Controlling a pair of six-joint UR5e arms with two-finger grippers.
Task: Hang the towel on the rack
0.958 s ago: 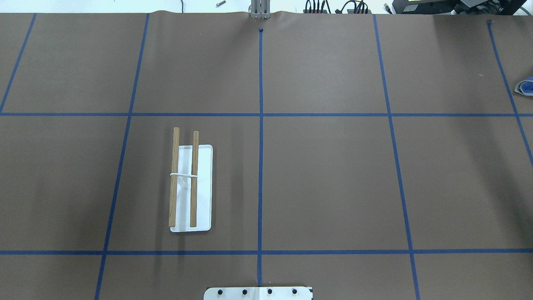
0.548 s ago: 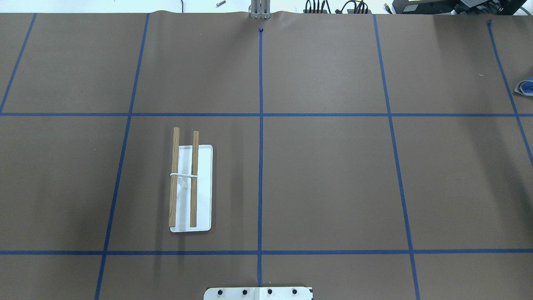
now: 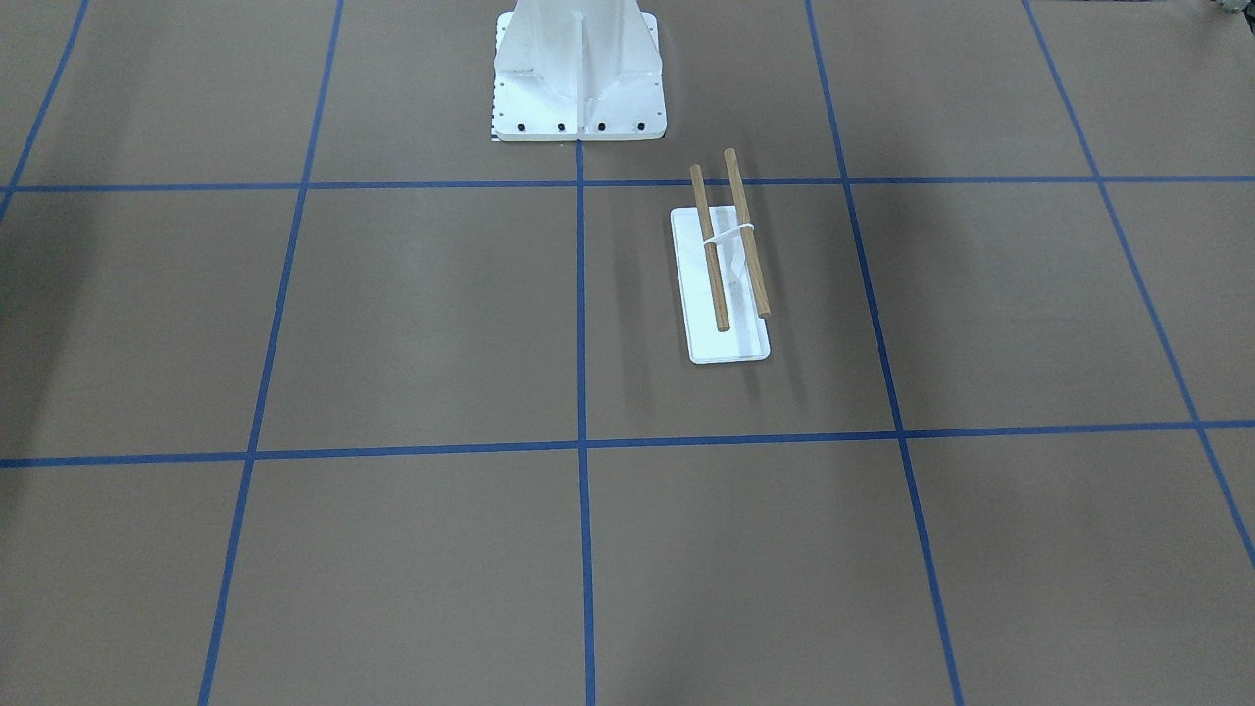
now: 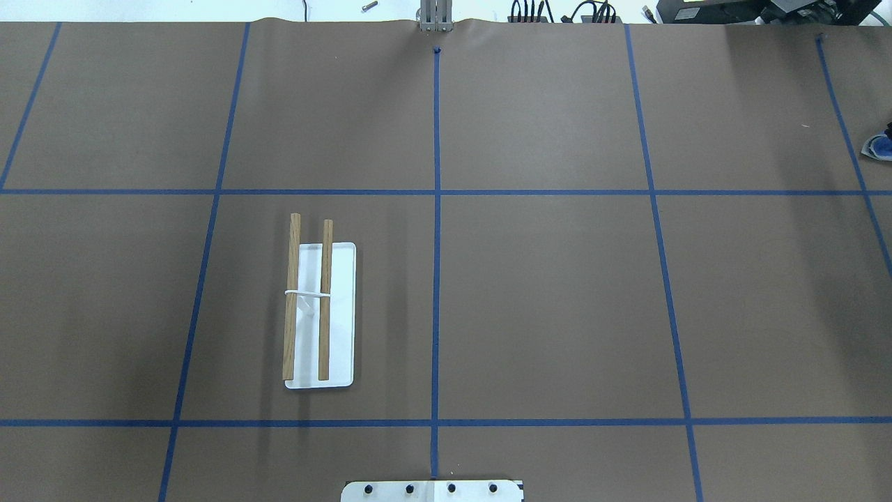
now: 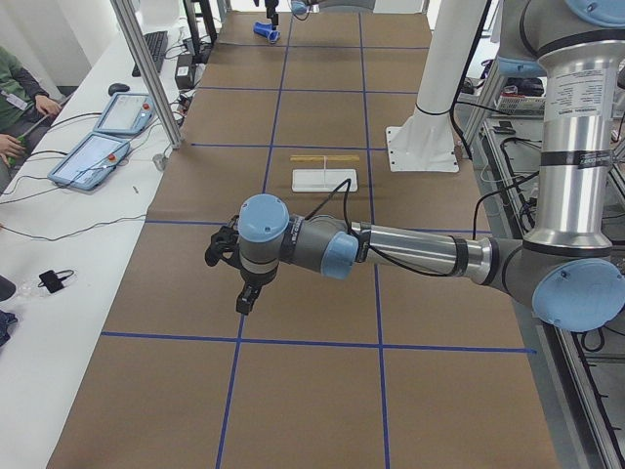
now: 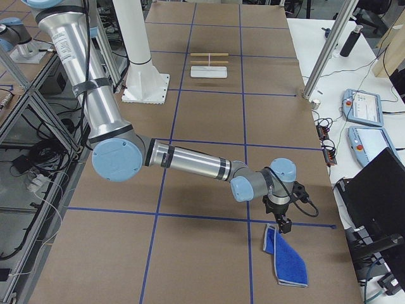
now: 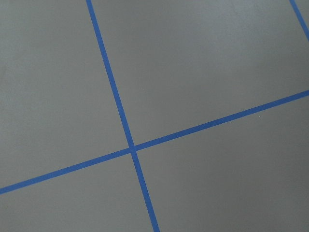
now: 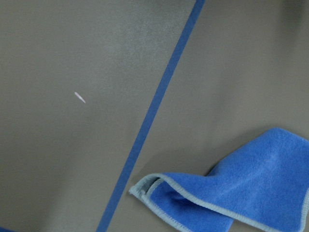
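Brown paper (image 4: 543, 307) covers the whole table, smooth apart from a slight ripple at its far edge, and blue tape lines (image 4: 436, 244) divide it into large rectangles. A white bolted pedestal (image 3: 578, 69) stands at the robot's side of the table, on the centre line.

The rack (image 4: 341, 314) sits in the cell just to the left of that line and close to the pedestal. Its white base lies flat and its two wooden dowels run parallel, pointing away from the robot.

The towel (image 6: 286, 258) lies well apart from the rack, at the table's far right end. It is loosely folded on the paper, with one pale-edged corner just beside a tape line (image 8: 159, 101).

The right gripper (image 6: 281, 227) hangs close over that end of the towel. It does not touch the cloth, and its claw is spread wide. The left gripper (image 5: 234, 278) hovers over bare paper near a tape crossing (image 7: 133, 147), and its claw is equally wide open.

A white bench (image 5: 59, 254) runs along the far side of the table. It carries two control tablets (image 5: 93, 161), cables and a laptop (image 6: 380, 196). Aluminium posts (image 5: 146, 73) rise at its edge, and a seated person (image 5: 20, 107) shows at the bench's end.
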